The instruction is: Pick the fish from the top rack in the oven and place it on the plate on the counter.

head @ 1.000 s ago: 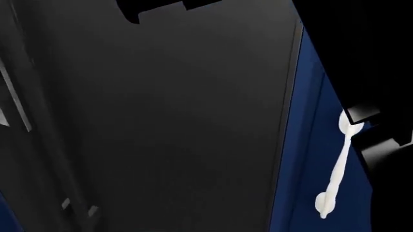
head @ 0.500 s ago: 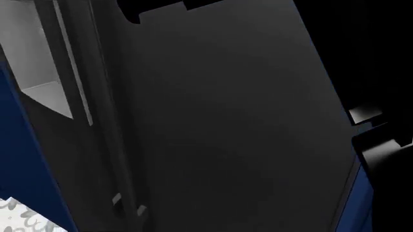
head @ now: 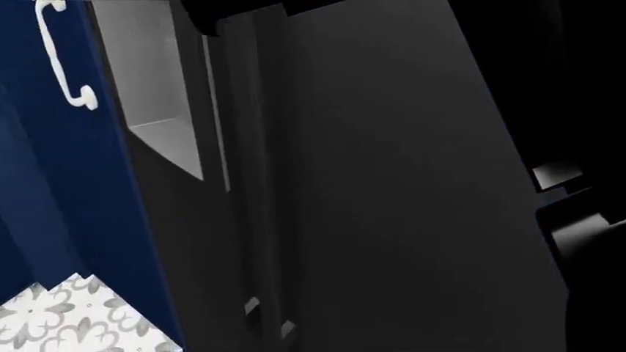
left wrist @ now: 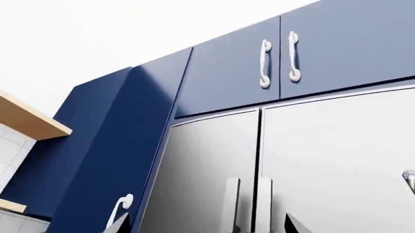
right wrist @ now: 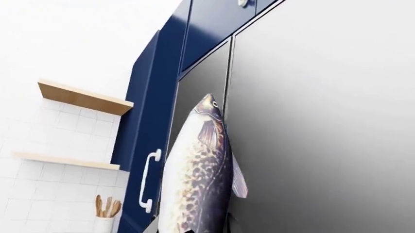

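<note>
Shift: head view has swung, bringing a navy blue cabinet door with white handle [head: 69,62] in at left.
Right jaws: clamped on the speckled silvery-brown fish [right wrist: 198,170], held upright.
Left jaws: tips barely visible, cannot tell.
Behind fish: dark glossy panel [right wrist: 324,121], navy cabinets.

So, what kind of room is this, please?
Most likely a home kitchen. The wrist views show navy blue cabinets with white handles, white wall tiles with wooden shelves, and a jar of wooden utensils. The right arm holds a fish.

Silvery fish [right wrist: 198,179] with brown-speckled back; navy cabinets [left wrist: 337,46] with white handles [left wrist: 265,64].
</note>
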{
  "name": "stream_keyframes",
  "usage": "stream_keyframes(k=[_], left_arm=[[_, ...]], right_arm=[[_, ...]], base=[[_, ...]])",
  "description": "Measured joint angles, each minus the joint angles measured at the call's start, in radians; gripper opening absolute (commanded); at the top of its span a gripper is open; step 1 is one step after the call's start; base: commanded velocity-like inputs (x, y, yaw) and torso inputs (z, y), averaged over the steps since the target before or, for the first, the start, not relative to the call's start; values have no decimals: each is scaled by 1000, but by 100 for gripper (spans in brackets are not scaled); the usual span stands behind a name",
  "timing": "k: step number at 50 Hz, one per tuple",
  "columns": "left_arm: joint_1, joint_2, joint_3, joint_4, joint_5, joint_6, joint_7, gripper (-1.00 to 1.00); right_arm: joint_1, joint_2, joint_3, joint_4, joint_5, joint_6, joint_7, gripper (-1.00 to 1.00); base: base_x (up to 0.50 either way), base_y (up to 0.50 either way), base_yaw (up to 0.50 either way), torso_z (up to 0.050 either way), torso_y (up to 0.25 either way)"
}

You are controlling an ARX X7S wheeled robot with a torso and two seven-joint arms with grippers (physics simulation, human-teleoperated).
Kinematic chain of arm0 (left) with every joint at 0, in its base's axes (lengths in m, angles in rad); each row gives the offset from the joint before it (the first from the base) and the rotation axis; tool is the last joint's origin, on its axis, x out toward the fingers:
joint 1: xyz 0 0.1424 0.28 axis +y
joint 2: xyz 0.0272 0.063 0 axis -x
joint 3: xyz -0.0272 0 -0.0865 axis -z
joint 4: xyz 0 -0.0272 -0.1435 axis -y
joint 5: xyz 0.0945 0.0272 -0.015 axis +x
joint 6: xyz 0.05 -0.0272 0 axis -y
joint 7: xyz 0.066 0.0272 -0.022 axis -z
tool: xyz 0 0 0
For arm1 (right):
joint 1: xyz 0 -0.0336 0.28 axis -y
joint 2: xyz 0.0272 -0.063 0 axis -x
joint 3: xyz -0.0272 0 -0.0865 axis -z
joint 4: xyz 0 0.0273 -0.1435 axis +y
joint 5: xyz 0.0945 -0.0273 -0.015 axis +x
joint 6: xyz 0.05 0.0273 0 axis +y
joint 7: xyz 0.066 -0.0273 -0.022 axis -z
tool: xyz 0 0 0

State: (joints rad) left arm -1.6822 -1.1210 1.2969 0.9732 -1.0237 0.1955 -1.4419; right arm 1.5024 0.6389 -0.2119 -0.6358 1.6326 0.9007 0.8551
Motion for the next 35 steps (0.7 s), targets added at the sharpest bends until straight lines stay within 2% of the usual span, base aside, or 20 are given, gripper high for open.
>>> stream_keyframes(k=[35], left_arm=[[3, 11, -17, 5, -8, -19, -2, 100]], right_arm=[[-8, 13, -1, -7, 4, -15, -3, -100]], base=[[63, 59, 500, 0, 0]])
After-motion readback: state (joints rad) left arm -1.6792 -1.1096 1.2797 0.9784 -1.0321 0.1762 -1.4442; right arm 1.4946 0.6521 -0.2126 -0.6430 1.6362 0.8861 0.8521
